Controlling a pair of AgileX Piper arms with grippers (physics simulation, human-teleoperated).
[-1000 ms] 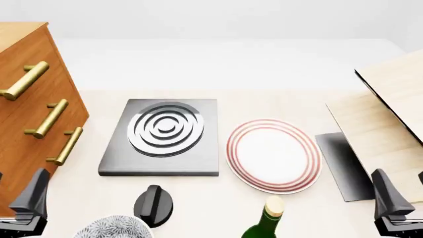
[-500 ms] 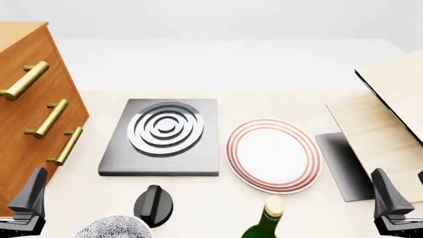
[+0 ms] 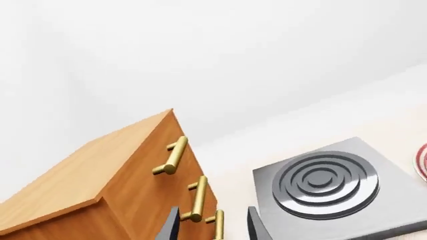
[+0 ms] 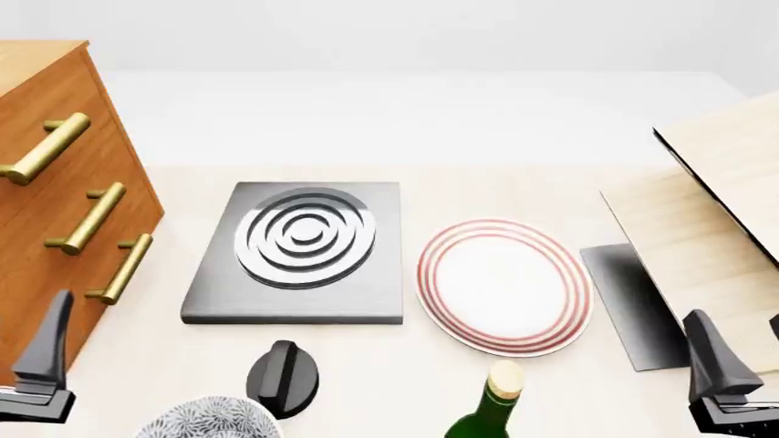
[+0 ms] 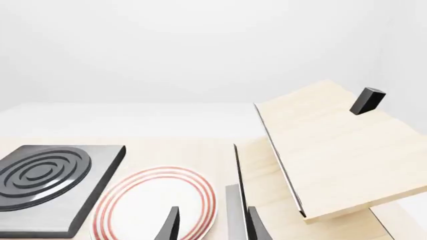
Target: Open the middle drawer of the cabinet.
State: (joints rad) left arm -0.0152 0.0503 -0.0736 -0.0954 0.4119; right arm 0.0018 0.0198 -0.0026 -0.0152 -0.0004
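The cabinet [image 4: 49,73] stands at the far left, orange-brown wood with three stacked drawers, all shut. The middle drawer [image 4: 124,179] carries the second brass bar handle [image 4: 88,217], between the top handle [image 4: 46,146] and the bottom handle [image 4: 122,267]. My left gripper [image 4: 36,365] is open and empty, low at the front left, just in front of the cabinet's lower corner and apart from the handles. In the left wrist view the open gripper [image 3: 212,230] points toward the middle handle [image 3: 197,199] and the bottom handle [image 3: 219,224]. My right gripper [image 4: 742,351] is open and empty at the front right.
A grey hob plate with rings [image 4: 298,251] lies right of the cabinet, and a red-rimmed white plate [image 4: 503,285] beside it. A black knob [image 4: 286,374], a patterned bowl [image 4: 207,420] and a green bottle [image 4: 487,411] stand at the front. A tilted wooden board [image 4: 718,210] fills the right.
My left gripper has shifted a little to the left, closer to the cabinet's front. The right gripper and the drawers have not moved.
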